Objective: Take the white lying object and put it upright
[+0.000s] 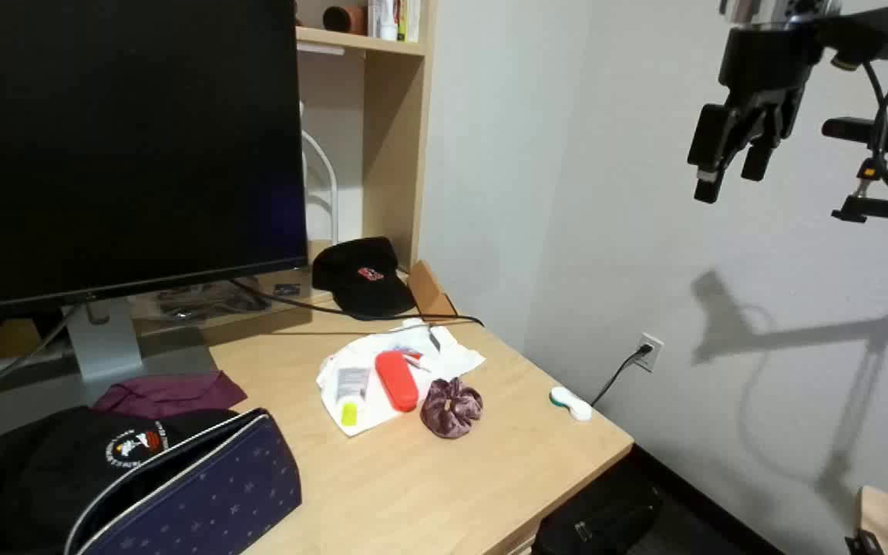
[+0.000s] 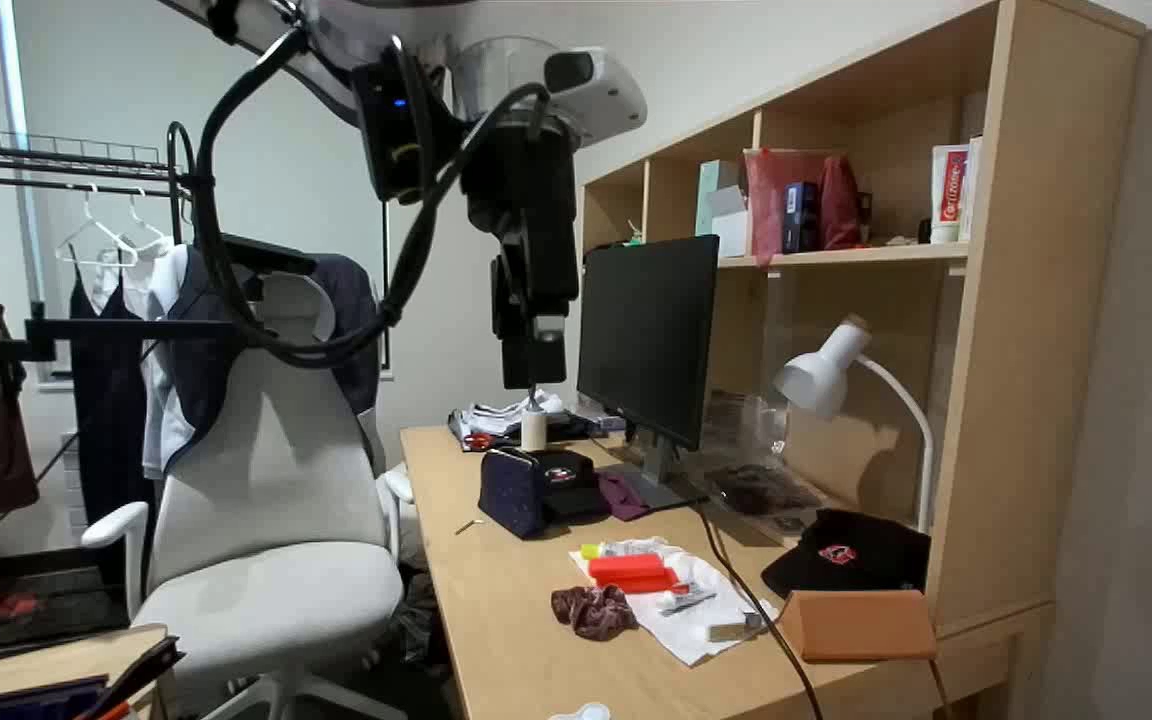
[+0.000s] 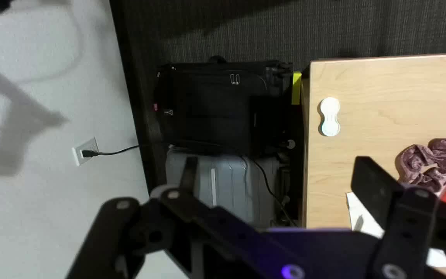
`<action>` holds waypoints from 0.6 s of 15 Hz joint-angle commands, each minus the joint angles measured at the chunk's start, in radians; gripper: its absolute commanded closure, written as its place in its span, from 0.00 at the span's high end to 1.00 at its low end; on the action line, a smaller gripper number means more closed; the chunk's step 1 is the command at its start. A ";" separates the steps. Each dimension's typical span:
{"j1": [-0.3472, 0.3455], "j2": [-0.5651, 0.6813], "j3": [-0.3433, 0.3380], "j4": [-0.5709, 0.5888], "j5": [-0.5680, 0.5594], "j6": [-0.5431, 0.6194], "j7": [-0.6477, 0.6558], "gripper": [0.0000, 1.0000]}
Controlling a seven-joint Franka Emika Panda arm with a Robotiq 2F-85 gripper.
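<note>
Claw (image 1: 731,179) high above desk level, pointing down, in front of a pale wall (image 1: 629,231) in an exterior view. Its fingers (image 3: 372,190) stand wide apart. Wrist view, below it: black suitcase (image 3: 211,104) and grey suitcase (image 3: 230,182), next to each other in the gap between wall and desk (image 3: 362,85).

White lens case (image 3: 330,116) lies flat on the desk, near the edge, well apart from the claw. Two round ends, one tinged green.

Further in: purple scrunchie (image 1: 453,416), just beside a red case (image 1: 396,380). Red case lies on a white sheet (image 1: 455,362); paper or cloth, cannot tell. Yellow-ended tube (image 1: 352,383) on the same sheet.

Beyond: black cap (image 1: 367,277) with red badge. Dark blue pouch (image 1: 213,493), top gaping. Monitor (image 2: 644,340) at the back; white lamp (image 2: 826,370) under the shelf (image 2: 866,256). Grey chair (image 2: 281,450) alongside the desk.
</note>
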 commanded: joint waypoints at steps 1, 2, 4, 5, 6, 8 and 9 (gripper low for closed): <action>0.012 0.000 -0.010 0.002 -0.004 -0.004 0.003 1.00; 0.016 0.022 -0.018 0.019 0.006 0.008 -0.013 1.00; 0.020 0.049 -0.037 0.031 0.018 0.036 -0.034 1.00; 0.025 0.068 -0.049 0.038 0.028 0.054 -0.049 1.00; 0.031 0.102 -0.061 0.055 0.040 0.078 -0.069 1.00; 0.051 0.190 -0.077 0.112 0.074 0.131 -0.117 1.00; 0.061 0.237 -0.082 0.142 0.093 0.154 -0.145 1.00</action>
